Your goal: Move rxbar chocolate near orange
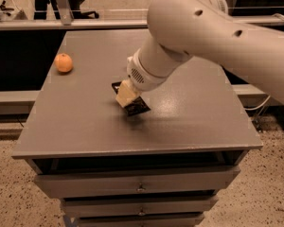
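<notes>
Your claw (pixel 126 97) sits mid-bench, a little left of centre, pinched shut on the bar (pixel 138 107). The black wrapper sticks out on both sides of the cream fingers. It is tilted, with its lower corner pointing toward the front edge.

The orange (pixel 63 63) rests close to the left edge of the bench (pixel 189 122), toward the back and well apart from the bar. You have open grey top running between the two, and more along the front strip and right half.

The arm (pixel 203 27) reaches in from upper right, covering the far right corner. Drawers (pixel 141 183) sit under the front edge.
</notes>
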